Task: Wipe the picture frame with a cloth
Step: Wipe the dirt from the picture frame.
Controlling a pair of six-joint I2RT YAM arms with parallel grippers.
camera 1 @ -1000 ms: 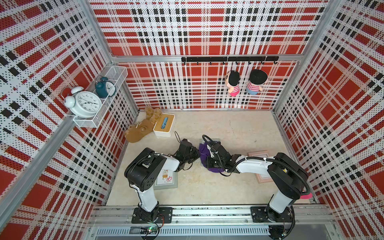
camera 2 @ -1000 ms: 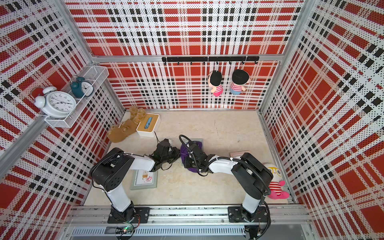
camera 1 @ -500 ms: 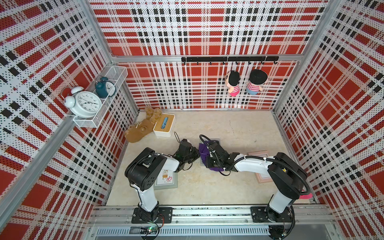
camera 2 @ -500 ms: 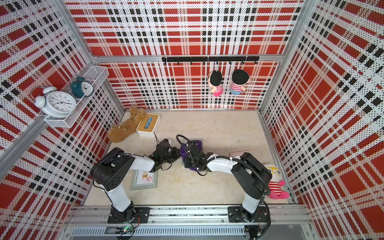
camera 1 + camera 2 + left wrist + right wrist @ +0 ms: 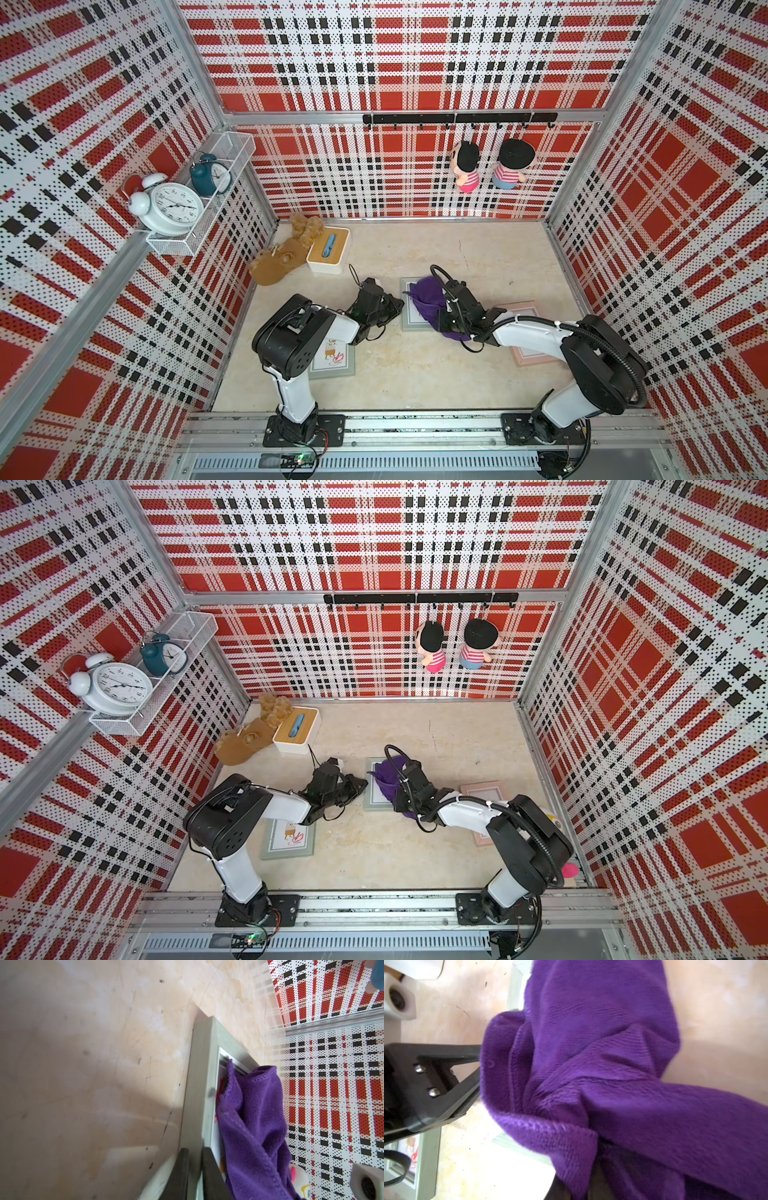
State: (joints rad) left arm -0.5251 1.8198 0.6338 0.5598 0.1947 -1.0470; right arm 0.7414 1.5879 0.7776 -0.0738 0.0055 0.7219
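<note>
Now: left pincer (image 5: 195,1159) clamps grey-green picture frame (image 5: 205,1088) at left edge; right pincer (image 5: 571,1190) closed on purple cloth (image 5: 612,1064). Risk: wiping drag may twist frame out of narrow grip.

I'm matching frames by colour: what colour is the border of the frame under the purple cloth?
Pale grey-green; the frame shows best in the left wrist view.

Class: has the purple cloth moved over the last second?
Yes. The cloth has slid toward the pink frame, uncovering the grey frame's edge.
</note>
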